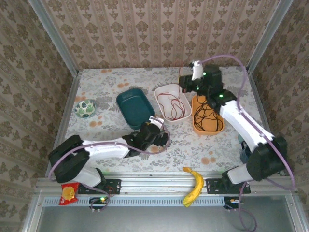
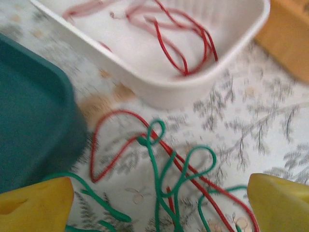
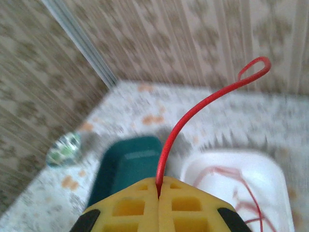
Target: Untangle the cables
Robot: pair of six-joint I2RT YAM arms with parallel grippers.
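Fingers (image 2: 36,203) of the left gripper (image 2: 159,203), two yellow pads, stand wide apart with nothing clasped. On the cloth under the gap between them lie a thin green cable (image 2: 164,164), knotted into small loops, and a second red cable (image 2: 111,145) that crosses it and bows out toward 9 o'clock. The right gripper (image 3: 158,191) has its yellow fingers pressed together on a thin red cable (image 3: 193,111), which rises from the seam toward 1 o'clock and ends in a small closed loop. More of that red strand lies curled in the white oval plastic tray (image 1: 161,92), at 12 o'clock from the left gripper. Thin black cables (image 1: 205,116) are coiled in the orange oval plastic tray (image 1: 219,128), just beside the white one at its 3 o'clock. A dark teal rectangular plastic tray (image 1: 135,108) sits at 9 o'clock of the white tray, and a small green-patterned ceramic bowl (image 1: 86,108) lies well apart at the teal tray's 9 o'clock. All rest on the floral-print tablecloth (image 1: 111,82). On the near metal rail, at 6 o'clock, lies a ripe yellow banana (image 1: 194,186), with a red snack packet (image 1: 69,192) at 7 o'clock.
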